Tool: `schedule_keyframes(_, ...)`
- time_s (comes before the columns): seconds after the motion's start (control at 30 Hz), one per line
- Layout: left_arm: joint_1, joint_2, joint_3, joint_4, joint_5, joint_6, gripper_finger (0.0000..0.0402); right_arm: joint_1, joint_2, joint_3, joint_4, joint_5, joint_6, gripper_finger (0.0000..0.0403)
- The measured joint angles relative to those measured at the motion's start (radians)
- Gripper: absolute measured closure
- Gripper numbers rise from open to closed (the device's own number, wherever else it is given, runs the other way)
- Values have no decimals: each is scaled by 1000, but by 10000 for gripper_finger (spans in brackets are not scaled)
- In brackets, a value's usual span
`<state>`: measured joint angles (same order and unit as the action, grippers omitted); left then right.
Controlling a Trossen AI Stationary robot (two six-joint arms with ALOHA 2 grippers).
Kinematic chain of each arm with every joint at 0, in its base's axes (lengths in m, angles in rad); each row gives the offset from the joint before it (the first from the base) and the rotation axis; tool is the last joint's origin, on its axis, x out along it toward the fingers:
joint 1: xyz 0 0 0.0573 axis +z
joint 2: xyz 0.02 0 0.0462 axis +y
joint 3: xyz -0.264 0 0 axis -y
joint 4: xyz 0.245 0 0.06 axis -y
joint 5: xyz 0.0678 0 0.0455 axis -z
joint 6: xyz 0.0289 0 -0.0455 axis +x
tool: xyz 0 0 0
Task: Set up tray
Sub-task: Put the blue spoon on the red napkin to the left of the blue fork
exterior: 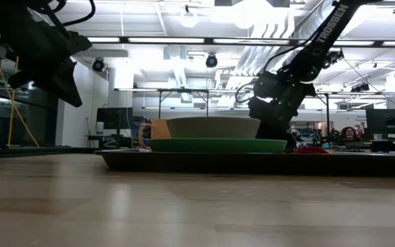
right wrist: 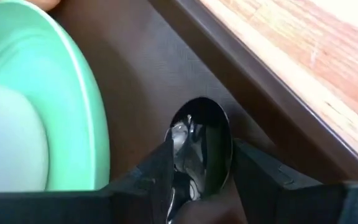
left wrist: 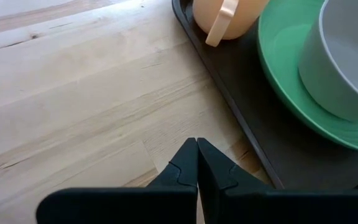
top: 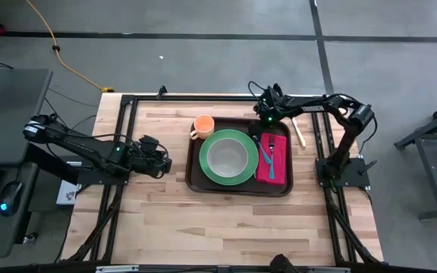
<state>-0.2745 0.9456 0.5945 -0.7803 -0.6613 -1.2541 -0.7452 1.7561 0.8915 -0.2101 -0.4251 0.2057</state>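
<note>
A pale wooden table fills the foreground of the low view, its planks running across under bright ceiling lights in a workshop room with desks and screens behind. On it, seen from above, sits the brown tray, right of the table's middle. The tray carries a green plate with a grey bowl on it, an orange cup at its far left corner, and a red napkin on its right side with a blue-handled fork lying on it. A wooden stick lies on the table just right of the tray.

The right gripper is over the tray's far right part, its fingers set on either side of a shiny metal spoon, closing on it just above the tray floor beside the plate. The word TROSSEN is readable on the right arm in the low view.

The left gripper hangs over bare table just left of the tray, fingers pressed together, holding nothing
</note>
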Motion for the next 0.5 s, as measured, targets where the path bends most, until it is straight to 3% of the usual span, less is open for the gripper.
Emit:
schedule_keyframes(0.2,0,0,0,-1,0,0,371,-1,0,-6,13,7,7,286)
schedule_keyframes(0.5,0,0,0,-1,0,10,371,-1,0,-7,13,8,4,366)
